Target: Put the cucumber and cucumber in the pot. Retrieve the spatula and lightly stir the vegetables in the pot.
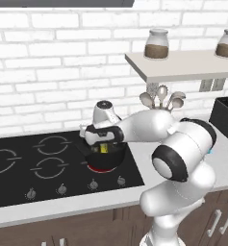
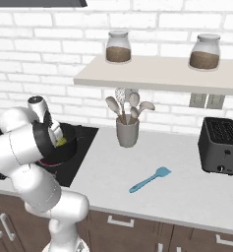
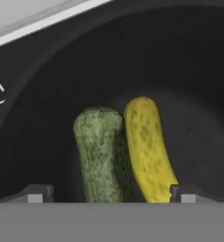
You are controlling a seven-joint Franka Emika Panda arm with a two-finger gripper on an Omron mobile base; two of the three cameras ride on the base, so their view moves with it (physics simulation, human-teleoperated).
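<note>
- The black cooktop (image 1: 19, 187) fills the counter to the left of the pot, with its ring marks and a row of knobs along the front edge
- The pot (image 1: 106, 157) stands on the cooktop's right front burner, which glows red under it; in the right base view the pot (image 2: 69, 150) is partly hidden behind the arm
- The gripper (image 1: 104, 145) hangs right over the pot's mouth, reaching down into it, jaws spread wide and holding nothing; in the hand view the gripper (image 3: 111, 193) shows both tips far apart, one on each outer side of the vegetables
- The dark green cucumber (image 3: 100, 153) lies on the pot's floor, and the yellow-green cucumber (image 3: 148, 149) lies just beside it, the two touching along their length
- The grey utensil holder (image 2: 127, 132) with wooden spoons stands on the counter to the right of the pot, near the brick wall
- The spatula (image 2: 149, 179) lies flat on the counter well to the right of the pot, in front of the holder
- The toaster (image 2: 221, 145) sits furthest right from the pot, under the shelf (image 2: 162, 74) with two jars
</note>
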